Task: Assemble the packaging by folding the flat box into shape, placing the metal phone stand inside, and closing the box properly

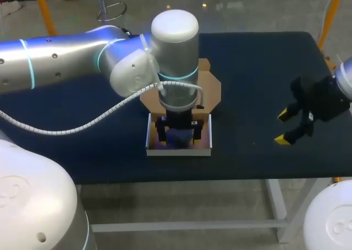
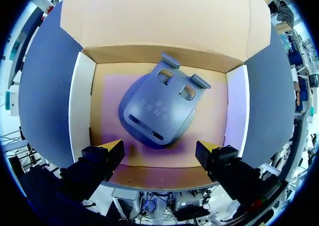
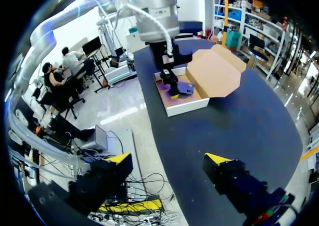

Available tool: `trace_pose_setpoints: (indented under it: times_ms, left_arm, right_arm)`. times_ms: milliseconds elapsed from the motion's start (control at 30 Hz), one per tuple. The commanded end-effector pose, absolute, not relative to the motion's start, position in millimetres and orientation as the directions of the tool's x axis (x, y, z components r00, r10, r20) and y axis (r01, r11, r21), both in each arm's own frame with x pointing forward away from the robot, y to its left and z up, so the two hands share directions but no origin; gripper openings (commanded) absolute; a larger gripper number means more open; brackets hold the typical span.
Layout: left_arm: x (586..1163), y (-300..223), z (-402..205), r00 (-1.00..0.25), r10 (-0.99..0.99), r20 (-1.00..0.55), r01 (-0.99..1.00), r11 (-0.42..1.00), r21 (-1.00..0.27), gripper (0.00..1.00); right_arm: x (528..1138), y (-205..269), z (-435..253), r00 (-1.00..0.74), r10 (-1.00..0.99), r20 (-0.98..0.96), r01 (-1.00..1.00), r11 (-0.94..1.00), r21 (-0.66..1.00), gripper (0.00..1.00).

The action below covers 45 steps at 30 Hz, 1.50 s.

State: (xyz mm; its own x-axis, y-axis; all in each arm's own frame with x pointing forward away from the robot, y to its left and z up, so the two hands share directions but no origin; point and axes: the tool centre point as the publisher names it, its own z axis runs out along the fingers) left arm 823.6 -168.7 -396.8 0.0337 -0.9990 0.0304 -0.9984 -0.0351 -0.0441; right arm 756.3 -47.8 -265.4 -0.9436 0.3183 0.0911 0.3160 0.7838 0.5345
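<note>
Left wrist view: the metal phone stand (image 2: pixel 158 114) lies flat on the floor of the box (image 2: pixel 82 111), just ahead of the left gripper (image 2: pixel 159 152), whose fingers are spread and hold nothing. The danger: a crooked lift could snag a side wall and drag the box. The lid flap (image 2: pixel 159 17) lies folded back, and the left arm above blocks closing. The right gripper (image 1: pixel 283 127), also spread and empty, hangs well apart over the table (image 1: pixel 258 68).

Robotics lab, bench setup. Evidence: two silver industrial arms, left arm (image 1: pixel 60 60) and right arm (image 1: pixel 345 74), over dark-covered table (image 1: pixel 258 68) w/ metal legs; ribbed cable hose (image 1: pixel 82 126) along left arm; cardboard box (image 1: pixel 179 151) as workpiece.
</note>
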Motion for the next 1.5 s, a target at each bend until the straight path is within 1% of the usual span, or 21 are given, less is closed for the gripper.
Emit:
trace_pose_setpoints:
  times_ms: [33,733,1100,1300,1500]
  left_arm:
    - [821,-170,-398,0.04,-0.999,0.021,-0.998,-0.041,-0.04,1.0]
    - [806,-169,-404,0.06,-0.998,0.011,-0.998,-0.059,0.015,1.0]
    - [789,-168,-406,0.08,-0.997,0.02,-0.996,-0.079,0.036,1.0]
    - [782,-170,-405,0.069,-0.997,0.019,-0.997,-0.068,0.031,1.0]
    - [775,-169,-404,0.029,-0.999,0.022,-1.0,-0.029,0.013,1.0]
  right_arm:
    - [758,-48,-266,-0.945,0.311,0.101,0.315,0.784,0.535,1.0]
    - [758,-49,-272,-0.943,0.315,0.11,0.323,0.781,0.534,1.0]
    - [758,-49,-272,-0.943,0.315,0.11,0.323,0.781,0.534,1.0]
    - [758,-49,-272,-0.943,0.315,0.11,0.323,0.781,0.534,1.0]
    - [758,-49,-272,-0.943,0.315,0.11,0.323,0.781,0.534,1.0]
